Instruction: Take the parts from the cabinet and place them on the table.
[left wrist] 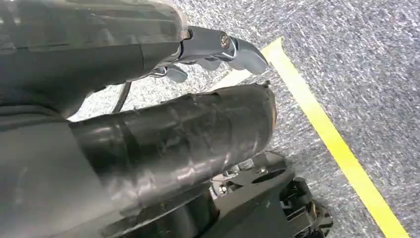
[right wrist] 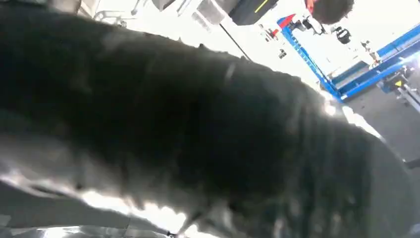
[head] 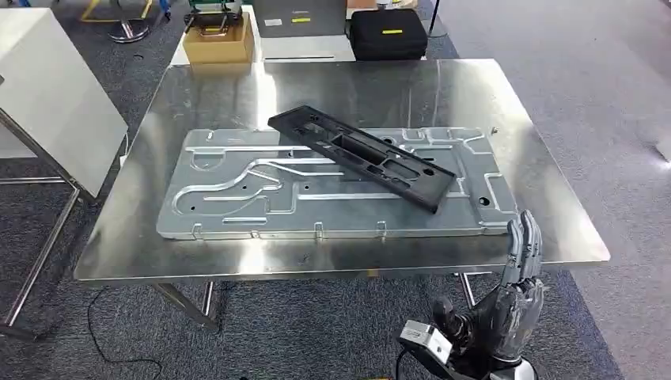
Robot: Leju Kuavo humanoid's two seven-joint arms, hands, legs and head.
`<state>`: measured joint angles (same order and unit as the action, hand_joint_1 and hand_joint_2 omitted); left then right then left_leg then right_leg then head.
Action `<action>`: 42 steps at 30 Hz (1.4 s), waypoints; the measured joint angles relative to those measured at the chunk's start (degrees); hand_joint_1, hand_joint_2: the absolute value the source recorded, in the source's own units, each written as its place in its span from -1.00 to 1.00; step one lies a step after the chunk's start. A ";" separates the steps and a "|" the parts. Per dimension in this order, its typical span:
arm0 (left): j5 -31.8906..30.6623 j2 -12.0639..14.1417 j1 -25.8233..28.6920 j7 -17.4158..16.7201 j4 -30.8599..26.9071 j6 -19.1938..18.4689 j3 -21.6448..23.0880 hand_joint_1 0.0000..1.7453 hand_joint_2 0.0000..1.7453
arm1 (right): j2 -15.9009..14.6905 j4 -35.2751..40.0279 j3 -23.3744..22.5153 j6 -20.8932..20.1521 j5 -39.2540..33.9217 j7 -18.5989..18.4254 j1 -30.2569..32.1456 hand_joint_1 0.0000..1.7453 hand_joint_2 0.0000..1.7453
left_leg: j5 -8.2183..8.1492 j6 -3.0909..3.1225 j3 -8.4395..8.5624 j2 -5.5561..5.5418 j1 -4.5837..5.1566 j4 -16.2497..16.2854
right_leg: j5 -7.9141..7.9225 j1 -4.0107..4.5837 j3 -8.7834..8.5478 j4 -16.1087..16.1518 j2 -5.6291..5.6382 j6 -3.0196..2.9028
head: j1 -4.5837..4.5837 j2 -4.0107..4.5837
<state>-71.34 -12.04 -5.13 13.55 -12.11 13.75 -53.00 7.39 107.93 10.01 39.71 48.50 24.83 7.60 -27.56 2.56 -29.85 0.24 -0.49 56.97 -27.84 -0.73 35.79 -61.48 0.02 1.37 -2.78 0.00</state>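
Note:
A large silver stamped metal panel (head: pixel 237 190) lies flat on the steel table (head: pixel 514 103). A long black plastic part (head: pixel 360 154) rests diagonally across the panel, toward its right half. My right hand (head: pixel 518 277) is raised at the table's front right corner, just off the edge, with its fingers straight and apart and nothing in it. Seen from the right wrist, that hand (right wrist: pixel 198 124) is a dark blur. My left hand (left wrist: pixel 198 114) hangs over grey carpet, its thumb and fingers (left wrist: pixel 237 49) apart and holding nothing.
A white-topped stand on metal legs (head: pixel 47 87) is left of the table. Behind the table sit a cardboard box (head: pixel 217 39), a grey case (head: pixel 301 16) and a black case (head: pixel 388 33). A yellow floor line (left wrist: pixel 337 144) runs under my left hand.

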 joint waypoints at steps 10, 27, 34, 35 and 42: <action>-0.02 0.00 -0.01 0.17 0.00 -0.02 -0.04 -1.00 -1.00 | 0.00 -0.15 -0.07 0.00 -0.77 0.02 0.62 -1.00 -1.00 | 1.95 -0.55 -3.46 0.15 0.60 1.48 | -1.86 0.49 -6.70 2.74 0.02 -0.64 | 0.15 0.00; -0.15 0.07 -0.12 0.26 0.00 0.20 -0.07 -1.00 -1.00 | 0.15 0.07 -1.40 0.00 -3.19 1.49 1.33 -1.00 -1.00 | -3.04 -2.02 2.48 -0.21 0.42 0.52 | 3.30 0.12 -0.35 2.06 -0.39 -0.89 | 0.26 0.00; -0.15 0.07 -0.12 0.26 0.00 0.20 -0.09 -1.00 -1.00 | 0.15 0.15 -2.56 0.00 -4.20 1.33 1.86 -1.00 -1.00 | 0.58 0.36 -0.92 0.45 0.31 0.14 | -8.15 -0.12 4.19 -12.80 -0.08 0.52 | 0.20 0.00; -0.15 0.07 -0.09 0.24 0.00 0.20 -0.09 -1.00 -1.00 | 0.15 0.13 -2.62 0.00 -4.31 1.22 2.02 -1.00 -1.00 | 1.00 0.30 -1.64 0.46 0.37 0.28 | -7.52 -0.14 3.94 -13.97 -0.09 0.59 | 0.22 0.00; -0.13 0.07 -0.11 0.31 0.00 0.20 -0.09 -1.00 -1.00 | 0.15 0.15 -2.73 0.02 -4.28 1.09 2.38 -1.00 -1.00 | 3.08 -1.40 -4.64 0.36 0.52 1.83 | -3.16 0.53 -8.02 3.42 0.03 -0.69 | 0.20 0.00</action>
<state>-71.47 -11.98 -5.25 13.86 -12.11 13.94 -53.09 7.54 108.08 7.28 39.74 44.22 25.92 9.98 -24.48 1.16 -34.49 0.60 0.03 58.80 -31.00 -0.20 27.78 -58.06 0.05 0.69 -2.58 0.00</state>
